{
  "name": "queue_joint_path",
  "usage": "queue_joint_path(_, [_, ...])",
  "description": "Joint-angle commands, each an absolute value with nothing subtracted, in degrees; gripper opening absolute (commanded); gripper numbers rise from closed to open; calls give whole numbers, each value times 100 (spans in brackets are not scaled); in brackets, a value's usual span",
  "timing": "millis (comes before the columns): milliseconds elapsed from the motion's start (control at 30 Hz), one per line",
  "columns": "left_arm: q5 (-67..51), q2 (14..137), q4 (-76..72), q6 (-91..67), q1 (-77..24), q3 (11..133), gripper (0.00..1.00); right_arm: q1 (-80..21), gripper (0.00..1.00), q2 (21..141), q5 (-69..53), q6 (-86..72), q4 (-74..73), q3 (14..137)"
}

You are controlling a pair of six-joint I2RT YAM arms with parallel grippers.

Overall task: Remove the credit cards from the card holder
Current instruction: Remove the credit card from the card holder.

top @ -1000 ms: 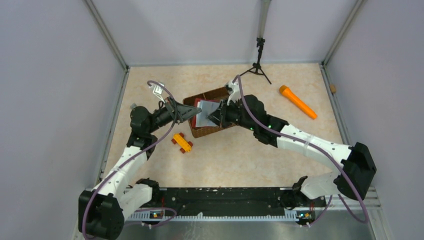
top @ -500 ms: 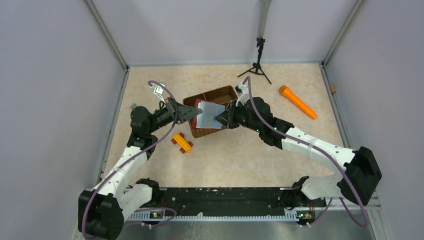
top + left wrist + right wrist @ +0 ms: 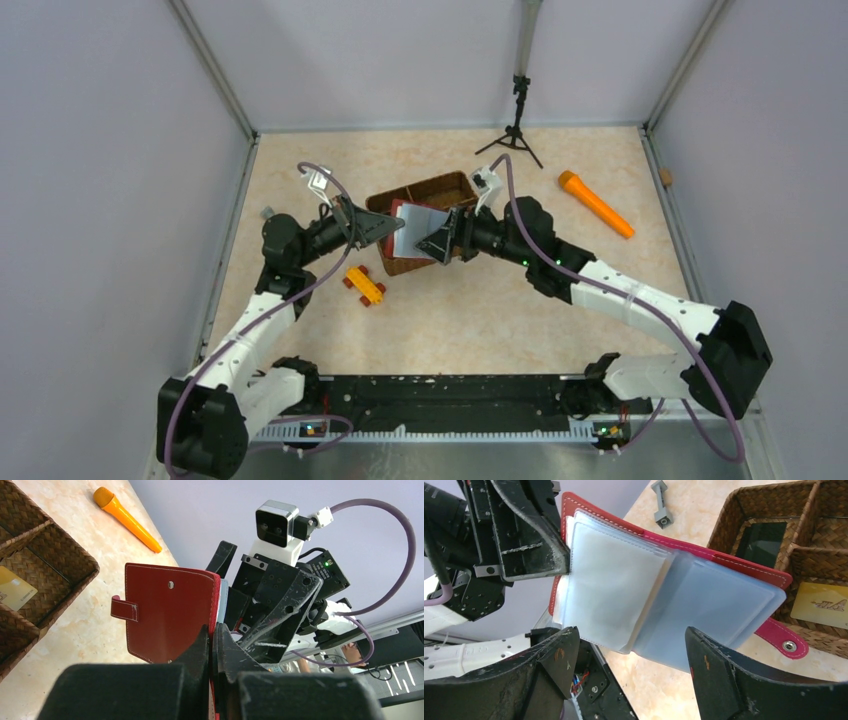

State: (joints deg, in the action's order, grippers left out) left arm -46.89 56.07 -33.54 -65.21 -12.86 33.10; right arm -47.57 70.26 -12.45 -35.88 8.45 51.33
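Dark red card holder (image 3: 170, 615), white stitching, frosty pale-blue sleeves (image 3: 624, 590) inside. Brown woven wicker basket (image 3: 70, 555), tan-gold card (image 3: 824, 605) and black card (image 3: 764, 540) in it. Orange-yellow toy car (image 3: 364, 284), reddish wheels, just beside the basket. Beige marbled tabletop (image 3: 480, 320) underneath.

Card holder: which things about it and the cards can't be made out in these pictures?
Top external: black card and gold card in the basket cannot be seen; the card holder and arms overlap it.
Left wrist: gold card cut off by the left edge; black card not in view.
Right wrist: cloudy sleeves hide whether any card is inside; the right pincer is open, contact with them unclear.
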Motion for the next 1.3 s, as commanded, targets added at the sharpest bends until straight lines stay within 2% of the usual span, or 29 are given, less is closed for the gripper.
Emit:
queue_joint_path(0, [-4761,5664,-3971,-6677,-1310,3293,0,-4888,79,7108,-1487,-3444,1245,5361])
queue_joint_path(267, [-4799,5738,-4283,-6899,-1312,3220,0,-5025,79,7460,-1388,-3372,1061,5753])
queue_joint_path(333, [-4815,5773,-4394,-6971,-1310,3196,0,-5059,76,7519,-1310,-3358,997,5825])
queue_joint_path(533, [-4916,5894,-4738,-7196,-1305,3155,0,-5070,45,7505,-1098,-3366,945,5836])
queue_joint_path(633, [-4933,5915,-4778,-7220,-1310,3146,0,-5062,21,7429,-897,-3392,888,5823])
queue_joint_path(667, [-4945,5917,-4791,-7220,-1310,3139,0,-5062,16,7402,-780,-3398,828,5818])
queue_joint_path(700, [-4943,5909,-4787,-7210,-1310,3136,0,-5062,16,7375,-608,-3412,677,5817])
queue_joint_path(733, [-4922,5892,-4785,-7193,-1308,3137,0,-5050,17,7356,-452,-3410,555,5818])
queue_joint_path(800, [-4895,5857,-4742,-7165,-1301,3136,0,-4993,29,7308,-294,-3450,388,5776])
queue_joint_path(900, [-4878,5823,-4684,-7137,-1303,3158,0,-4839,51,7190,-265,-3566,316,5578])
queue_joint_path(933, [-4878,5827,-4679,-7143,-1301,3163,0,-4786,55,7142,-268,-3598,298,5512])
queue_joint_path(1100, [-4891,5876,-4777,-7233,-1301,3143,0,-4648,58,6951,-207,-3617,166,5361])
queue_joint_path(1267, [-4856,5906,-4840,-7284,-1301,3109,0,-4535,71,6813,183,-3399,-515,5512])
